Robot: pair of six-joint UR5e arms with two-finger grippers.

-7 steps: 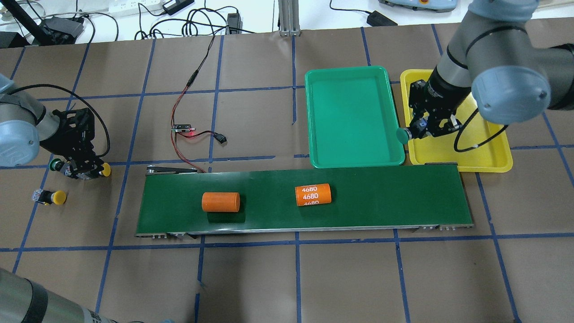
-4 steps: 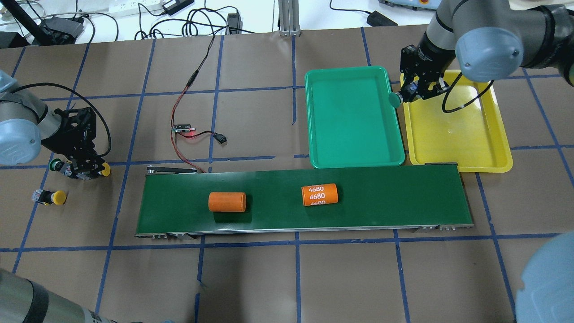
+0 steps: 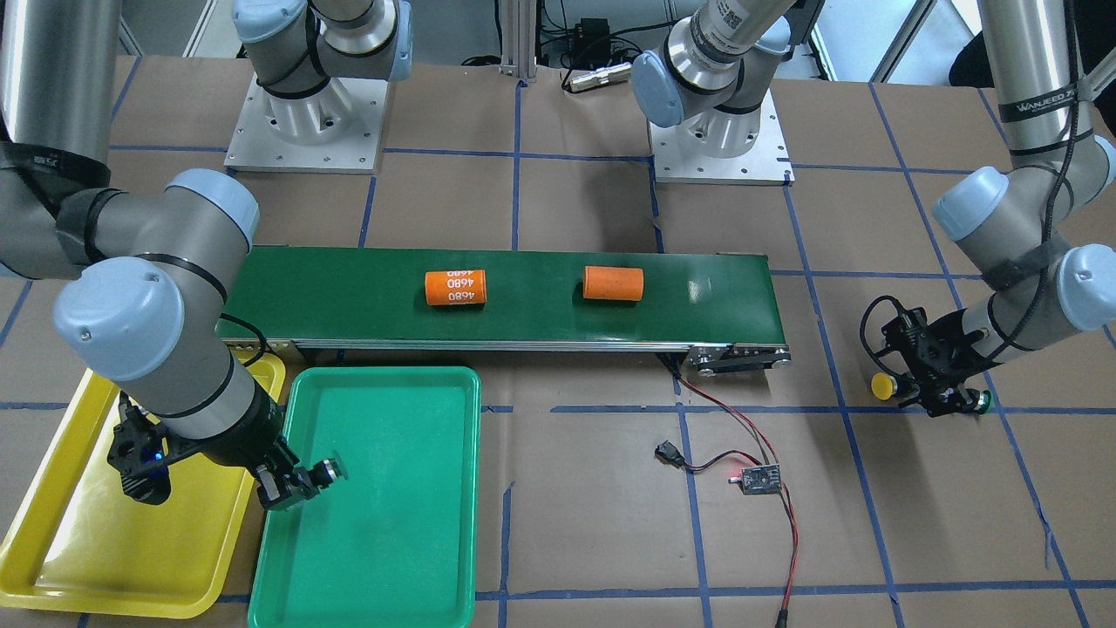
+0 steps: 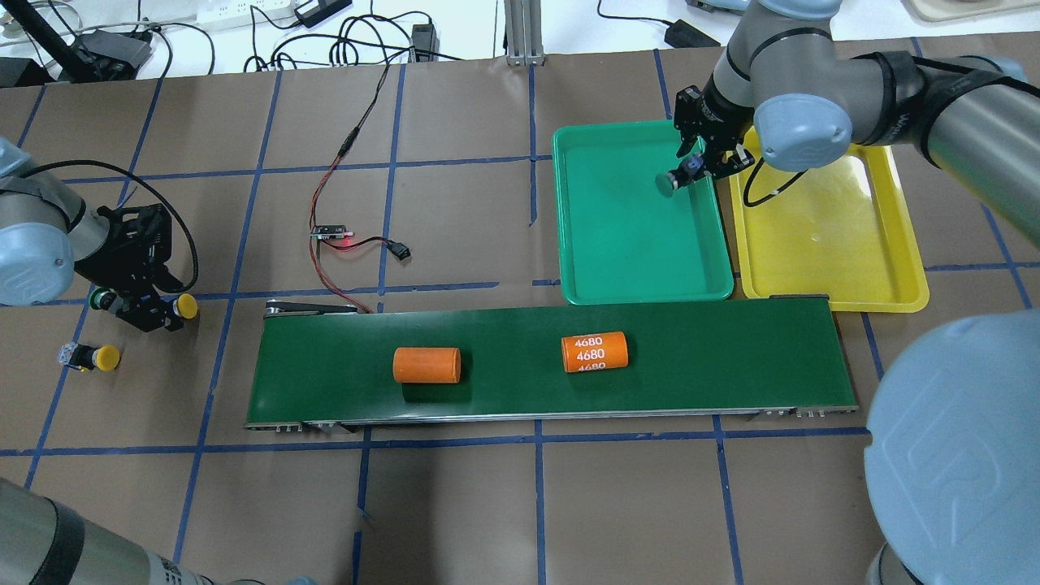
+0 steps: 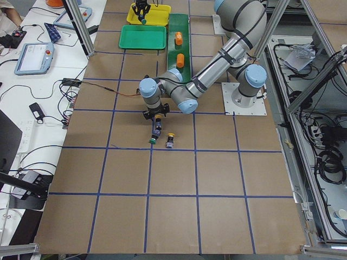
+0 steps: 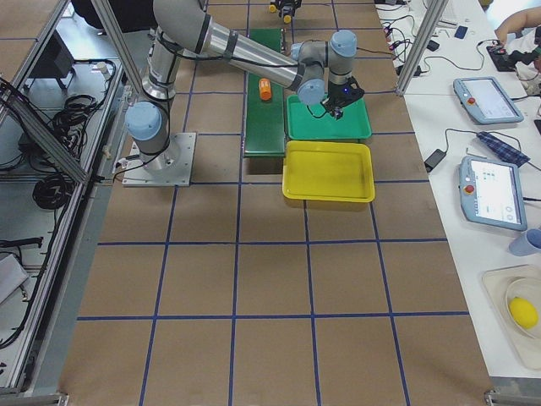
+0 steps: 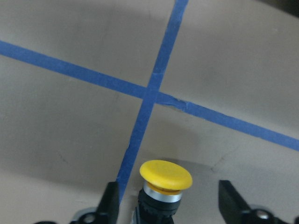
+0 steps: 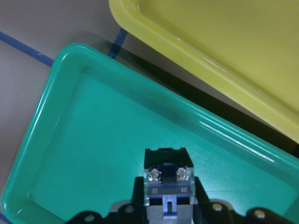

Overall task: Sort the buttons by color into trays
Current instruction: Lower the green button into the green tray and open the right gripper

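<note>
My right gripper (image 4: 689, 169) is shut on a green button (image 4: 667, 184) and holds it above the green tray (image 4: 626, 244), near that tray's far right side. In the right wrist view the button's grey body (image 8: 168, 186) sits between the fingers over the green tray (image 8: 93, 140). The yellow tray (image 4: 829, 244) lies beside it. At the far left my left gripper (image 4: 150, 313) is open and low over a yellow button (image 7: 166, 175), one finger on each side with gaps. Another green button (image 4: 99, 299) and another yellow button (image 4: 104, 357) lie close by on the table.
A long dark-green conveyor belt (image 4: 715, 366) runs across the middle and carries two orange cylinders (image 4: 426, 365), one marked 4680 (image 4: 594, 352). A small circuit board with red and black wires (image 4: 331, 232) lies behind the belt.
My right gripper carried the green button from the yellow tray's near left edge, back and left, to above the green tray. Both orange cylinders moved right along the belt. The left gripper barely shifted.
</note>
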